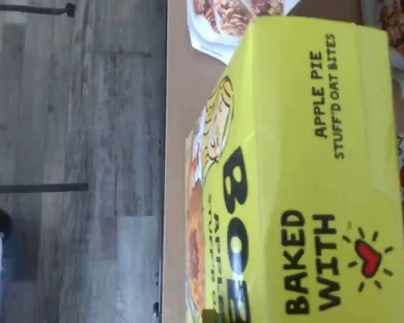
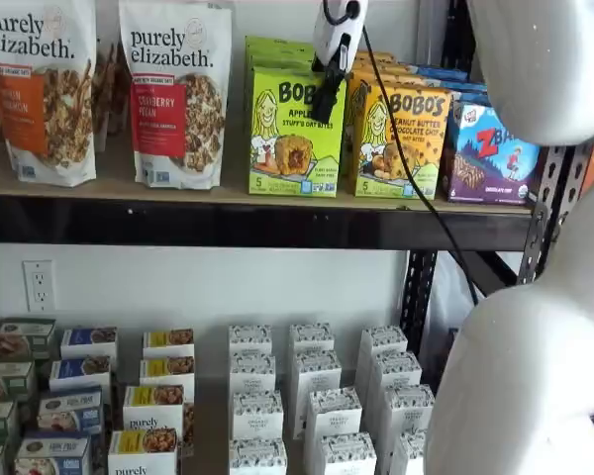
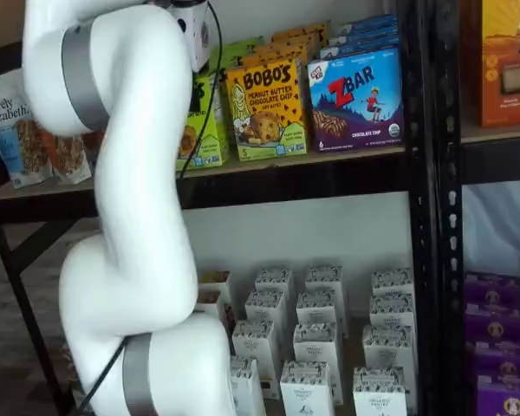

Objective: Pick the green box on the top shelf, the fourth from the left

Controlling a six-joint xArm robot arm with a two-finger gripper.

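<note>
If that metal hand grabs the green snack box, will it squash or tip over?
The green box looks like thin cardboard, so it would probably dent under a hard squeeze. It stands tall and narrow on the top shelf, so a push could tip it. It probably weighs little.

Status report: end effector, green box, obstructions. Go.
End effector at the lime-green Bobo's Apple Pie carton, grip state unclear. Carton upright on tan wooden top shelf. Yellow-orange Bobo's peanut butter box close alongside.
</note>
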